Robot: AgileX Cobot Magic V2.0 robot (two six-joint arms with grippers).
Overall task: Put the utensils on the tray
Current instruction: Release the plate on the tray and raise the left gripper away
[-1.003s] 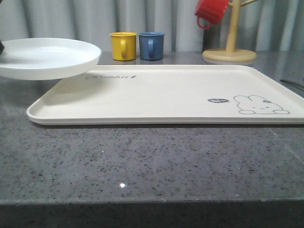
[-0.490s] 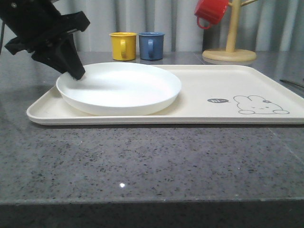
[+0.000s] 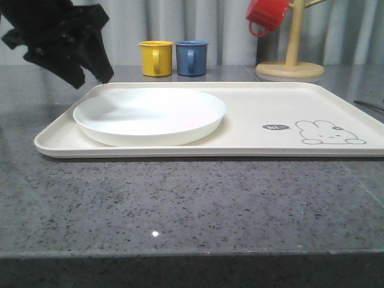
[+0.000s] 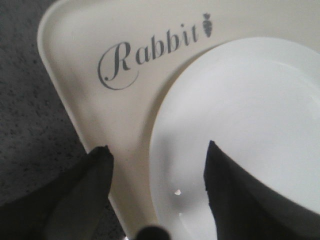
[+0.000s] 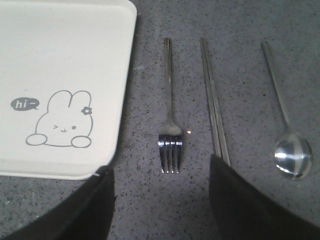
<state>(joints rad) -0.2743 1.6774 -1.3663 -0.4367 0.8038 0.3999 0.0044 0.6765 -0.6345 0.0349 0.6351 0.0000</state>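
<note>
left arm (image 3: 63,39) raised over plate (image 3: 150,114), fingers (image 4: 95,180) apart

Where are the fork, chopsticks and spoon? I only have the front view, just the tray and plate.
Observer: In the right wrist view, the fork, chopsticks and spoon lie side by side on the grey counter beside the tray's rabbit corner, none on it.
Operator: Is the right claw holding anything?
Observer: No, the right claw is open above the fork's tines, holding nothing.
Operator: Has the left claw let go of the plate?
Observer: Yes. The left claw is open, one finger over the plate, one outside its rim, near the "Rabbit" lettering.
</note>
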